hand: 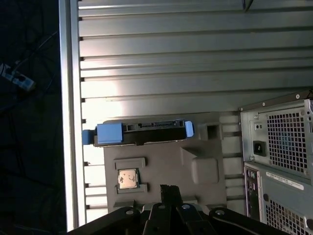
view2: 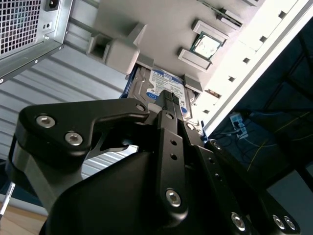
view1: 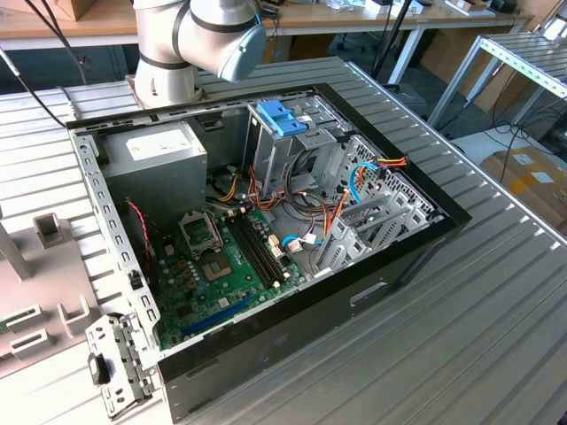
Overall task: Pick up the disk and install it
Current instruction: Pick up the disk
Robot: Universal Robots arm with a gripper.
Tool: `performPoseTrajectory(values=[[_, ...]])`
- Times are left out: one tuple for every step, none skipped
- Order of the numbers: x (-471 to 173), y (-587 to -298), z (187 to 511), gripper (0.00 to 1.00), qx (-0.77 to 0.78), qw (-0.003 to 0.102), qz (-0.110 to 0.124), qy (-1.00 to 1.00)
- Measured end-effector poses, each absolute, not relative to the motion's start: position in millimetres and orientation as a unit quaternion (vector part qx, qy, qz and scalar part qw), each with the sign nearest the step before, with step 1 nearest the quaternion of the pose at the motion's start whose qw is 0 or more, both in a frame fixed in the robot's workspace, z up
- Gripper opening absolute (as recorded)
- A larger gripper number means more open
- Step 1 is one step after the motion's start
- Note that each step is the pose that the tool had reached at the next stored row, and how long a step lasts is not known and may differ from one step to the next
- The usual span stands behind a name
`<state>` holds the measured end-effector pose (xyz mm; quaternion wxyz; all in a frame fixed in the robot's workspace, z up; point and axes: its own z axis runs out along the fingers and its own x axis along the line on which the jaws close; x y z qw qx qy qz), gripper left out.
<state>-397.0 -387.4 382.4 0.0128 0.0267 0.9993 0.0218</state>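
Black gripper (view2: 171, 98): poised just over the disk in the second wrist view; nothing is held.
Fingers (view2: 175, 105): drawn close together, with barely a slit between them.
Disk (view2: 164, 83): seated upright in a slot of the grey holder, label face exposed, blue rails at both ends; untouched.
Grey holder (hand: 166, 161): laid on the ribbed metal table (hand: 171, 63), near the computer case.
Computer case (view1: 354, 301): opened; a blue bracket (view1: 282, 115) is seen atop its drive cage.
Step in hand: judged to be the approach for the pick.
Handling: fingers are best opened enough to straddle the disk's exposed edge, centred between the rails, and closed squarely, so it is drawn from the slot without tilting.
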Motion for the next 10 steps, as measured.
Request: performPoseTrajectory(values=[[-397.0,-387.4,382.4,0.11,0.024,0.013,0.022,0.999],[-397.0,-387.4,382.4,0.11,0.022,0.013,0.022,0.999],[-397.0,-387.4,382.4,0.11,0.02,0.013,0.022,0.999],[-397.0,-387.4,382.4,0.11,0.017,0.013,0.022,1.0],[-397.0,-387.4,382.4,0.11,0.014,0.013,0.022,1.0],[-397.0,-387.4,382.4,0.11,0.011,0.012,0.022,1.0],[-397.0,-387.4,382.4,0.11,0.008,0.012,0.022,1.0],[-397.0,-387.4,382.4,0.11,0.004,0.012,0.022,1.0],[-397.0,-387.4,382.4,0.11,0.001,0.012,0.022,1.0],[-397.0,-387.4,382.4,0.11,-0.001,0.012,0.022,1.0]])
